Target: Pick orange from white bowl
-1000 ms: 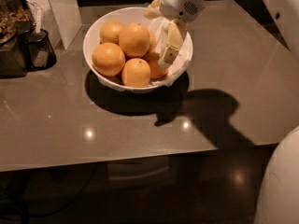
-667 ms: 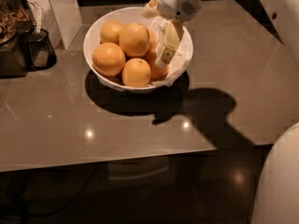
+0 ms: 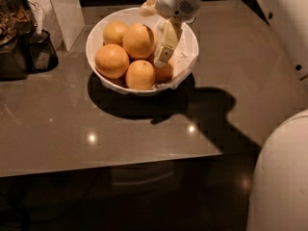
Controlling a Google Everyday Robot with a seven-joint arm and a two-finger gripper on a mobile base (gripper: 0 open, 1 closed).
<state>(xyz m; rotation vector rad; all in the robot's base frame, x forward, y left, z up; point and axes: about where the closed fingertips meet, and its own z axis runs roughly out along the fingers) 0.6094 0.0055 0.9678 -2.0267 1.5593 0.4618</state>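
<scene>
- Five oranges are showing in one white bowl, one of them half hidden.
- The orange, the largest, is sitting mid-bowl, just beside the gripper.
- The gripper is reaching down into the bowl; how far open it is, I cannot tell.

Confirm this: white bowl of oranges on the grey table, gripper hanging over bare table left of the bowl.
Wrong on the gripper: in the camera view it reaches down inside the white bowl, at its right side, beside the oranges. The bowl of oranges does stand on the grey table.
</scene>
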